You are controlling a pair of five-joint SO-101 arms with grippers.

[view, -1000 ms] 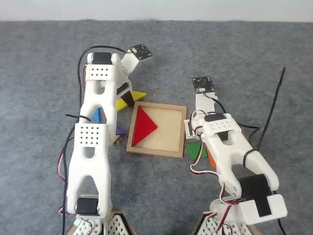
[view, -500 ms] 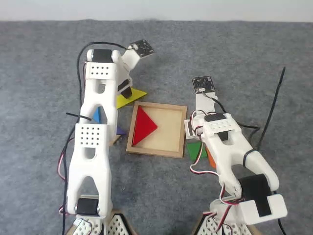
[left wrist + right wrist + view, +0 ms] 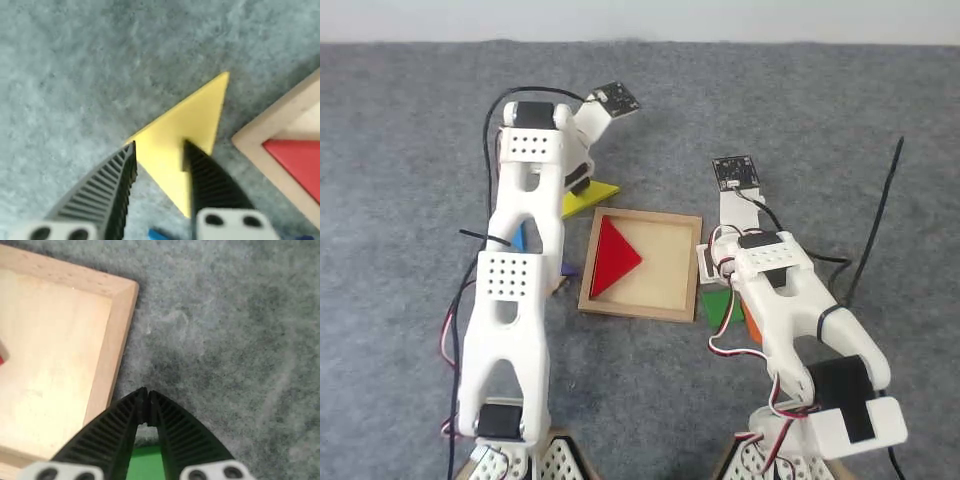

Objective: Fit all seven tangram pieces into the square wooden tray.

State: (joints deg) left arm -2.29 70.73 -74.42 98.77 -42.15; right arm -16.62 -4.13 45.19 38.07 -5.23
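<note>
Surface: grey felt mat (image 3: 820, 120), both arms mounted at its near edge.

Left arm (image 3: 525, 230): stretched far out, wrist above the tray's far left corner. Left gripper (image 3: 157, 150): jaws spread, straddling one corner of the yellow triangle (image 3: 185, 127). One finger sits over the piece, the other at its edge, and neither is pinching it.

Right arm (image 3: 790, 300): folded back, wrist just beside the tray's right side. Right gripper (image 3: 145, 394): jaws pressed together with nothing between them, poised over bare mat next to the tray's corner.

Square wooden tray (image 3: 630, 308): flat on the mat between the arms. It holds one piece, the large red triangle (image 3: 612, 255), in its left half.

The yellow triangle lies flat on the mat, just outside the tray's far left corner.

Green piece (image 3: 718, 305): on the mat against the tray's right side, partly under the right arm. Orange piece (image 3: 751, 325) is beside it.

Blue piece (image 3: 520, 238) and purple piece (image 3: 566, 268): left of the tray, mostly hidden by the left arm, shapes not discernible.
</note>
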